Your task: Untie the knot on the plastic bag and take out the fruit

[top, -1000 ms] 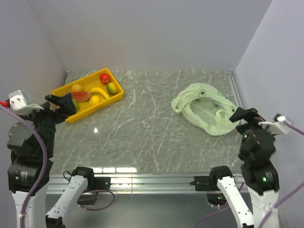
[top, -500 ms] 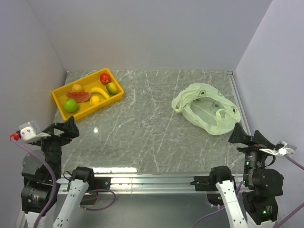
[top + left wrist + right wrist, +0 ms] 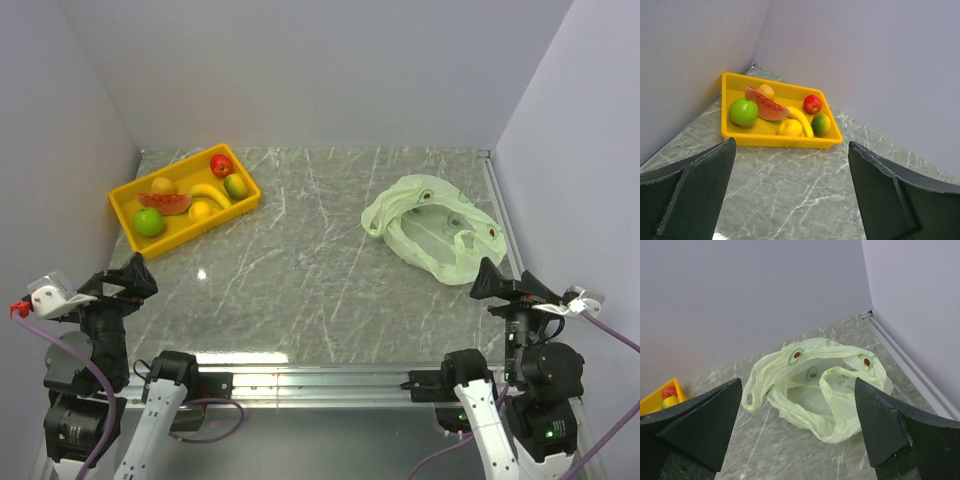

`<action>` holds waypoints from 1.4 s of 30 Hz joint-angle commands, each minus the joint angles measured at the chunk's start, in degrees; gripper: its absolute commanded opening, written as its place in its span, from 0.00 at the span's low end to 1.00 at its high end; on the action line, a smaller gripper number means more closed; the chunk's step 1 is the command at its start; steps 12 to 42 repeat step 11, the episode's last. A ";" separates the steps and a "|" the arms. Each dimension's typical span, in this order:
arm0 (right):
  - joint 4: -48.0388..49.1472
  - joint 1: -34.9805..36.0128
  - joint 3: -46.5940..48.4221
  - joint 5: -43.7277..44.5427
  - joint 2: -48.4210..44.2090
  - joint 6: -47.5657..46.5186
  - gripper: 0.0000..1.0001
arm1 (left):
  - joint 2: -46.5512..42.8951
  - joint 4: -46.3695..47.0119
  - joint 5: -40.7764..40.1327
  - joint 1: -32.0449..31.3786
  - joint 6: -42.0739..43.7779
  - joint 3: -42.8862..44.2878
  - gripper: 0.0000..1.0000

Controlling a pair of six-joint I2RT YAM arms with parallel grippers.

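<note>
- Left hand: jaws spread wide, holding nothing; both fingers frame the wrist view with bare counter between them.
- Right hand: jaws equally wide and empty; its fingers stand either side of the bag in the wrist view, touching nothing.
- Bag: pale green with small avocado prints, lying crumpled on the counter ahead of and below the right hand, apart from it. Its mouth gapes open toward that hand, and a handle loop hangs loose on the side of its left finger.
- Tray: yellow, ahead of the left hand and well apart from it, set against the side wall.
- Fruit, all inside the tray: green apple at the end nearest the left finger; watermelon slice just beside it; banana in the middle; a yellow fruit against the near rim; a small orange fruit behind the slice; red apple and mango at the end toward the right finger.
- From the right hand, one corner of the tray shows far off past its left finger.
</note>
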 commanded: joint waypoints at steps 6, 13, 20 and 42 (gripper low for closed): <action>3.83 1.33 -0.74 -0.42 1.38 0.36 1.00 | -1.96 -0.01 -2.00 -0.10 -0.69 -0.22 0.99; 3.92 1.68 -0.74 0.02 2.17 0.53 1.00 | -1.61 0.25 -0.86 -0.10 -1.13 -0.84 1.00; 3.92 1.68 -0.74 0.02 2.17 0.53 1.00 | -1.61 0.25 -0.86 -0.10 -1.13 -0.84 1.00; 3.92 1.68 -0.74 0.02 2.17 0.53 1.00 | -1.61 0.25 -0.86 -0.10 -1.13 -0.84 1.00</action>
